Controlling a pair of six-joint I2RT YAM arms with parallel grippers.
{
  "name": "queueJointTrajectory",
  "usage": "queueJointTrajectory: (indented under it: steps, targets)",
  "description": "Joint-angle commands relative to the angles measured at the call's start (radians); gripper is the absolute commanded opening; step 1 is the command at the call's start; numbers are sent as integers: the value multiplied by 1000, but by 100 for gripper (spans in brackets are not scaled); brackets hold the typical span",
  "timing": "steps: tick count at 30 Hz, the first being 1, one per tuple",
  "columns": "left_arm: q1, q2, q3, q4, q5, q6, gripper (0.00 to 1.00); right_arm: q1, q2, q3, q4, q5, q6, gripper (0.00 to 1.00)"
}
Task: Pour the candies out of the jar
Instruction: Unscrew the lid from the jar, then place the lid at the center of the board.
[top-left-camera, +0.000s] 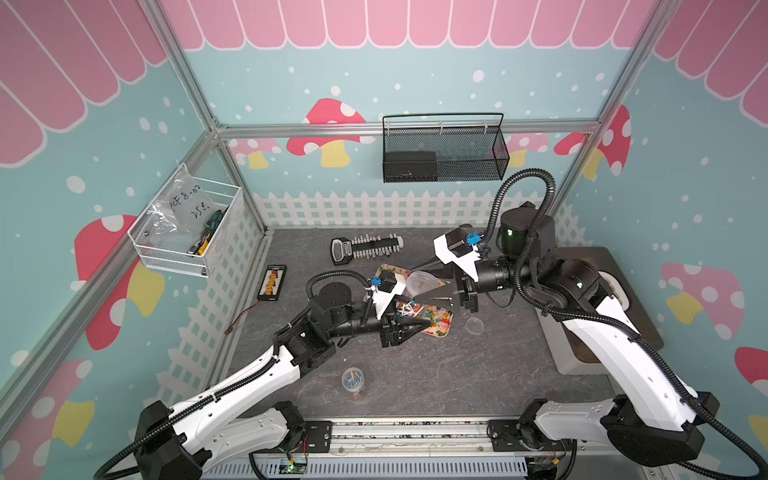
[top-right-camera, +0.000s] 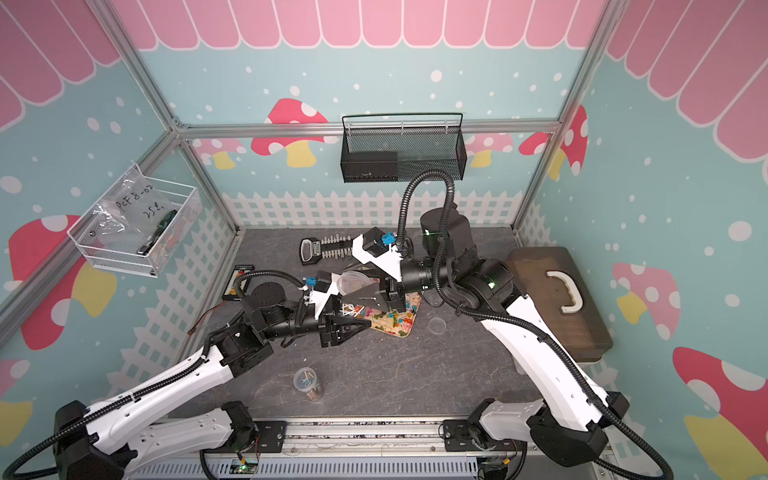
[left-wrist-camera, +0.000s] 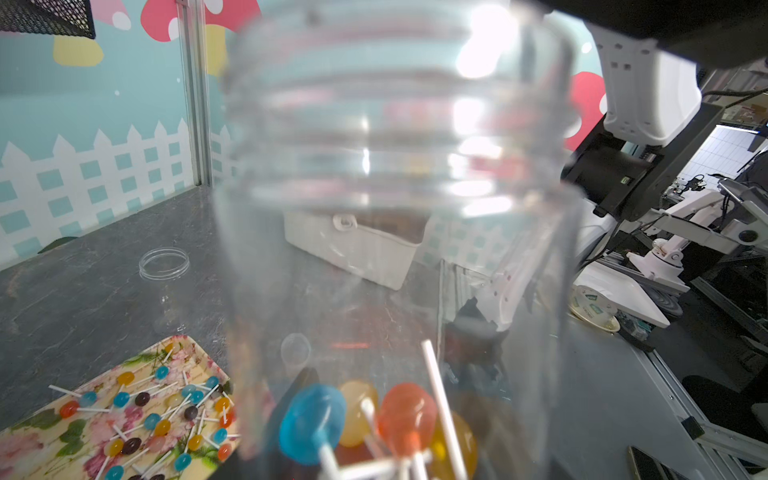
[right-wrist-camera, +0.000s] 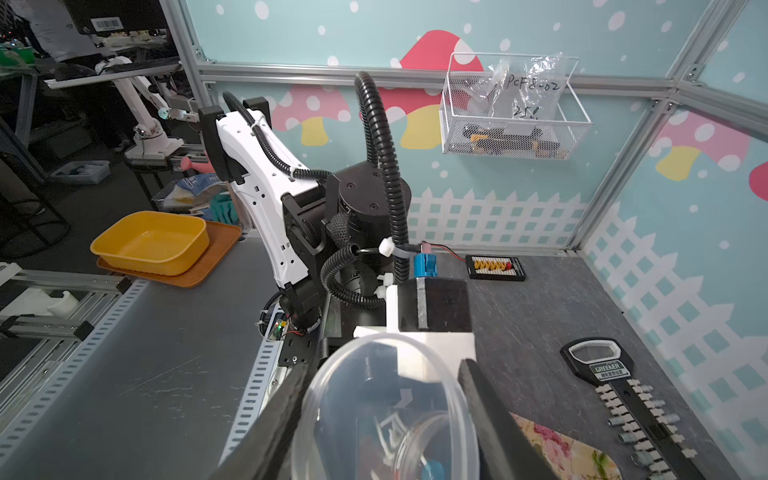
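Left tool (right-wrist-camera: 386, 363) clamps the jar (right-wrist-camera: 374, 415) mouth-up, so its few candies (left-wrist-camera: 409, 415) likely cannot spill. Right tool (top-left-camera: 426, 323), part open, is around its mouth.

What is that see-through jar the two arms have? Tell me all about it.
The jar is clear plastic with a threaded neck, lidless, held tilted above the floral tray. The right gripper is part open around its mouth; the left gripper grips its lower part. A few lollipops lie inside.
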Motion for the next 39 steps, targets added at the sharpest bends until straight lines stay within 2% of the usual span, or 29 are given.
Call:
queueJointTrajectory:
  steps: [1, 13, 19, 24, 30, 39]
  targets:
    - [5, -5, 5, 0, -2, -12, 48, 2, -10, 4, 9, -10, -31, 47]
    - [5, -60, -33, -18, -60, -18, 48, -5, -49, -26, 11, 251, 8, 46]
    - [5, -124, -61, -63, -112, -10, 48, -9, -123, -171, 32, 373, 32, 46]
    - [5, -152, -61, -106, -139, 3, 48, -9, -222, -389, 114, 430, 81, 46]
    - [5, -152, -56, -112, -147, 5, 48, -9, -329, -735, 316, 518, 174, 46]
    - [4, -136, -38, -122, -140, 7, 48, -6, -345, -1210, 733, 673, 373, 44]
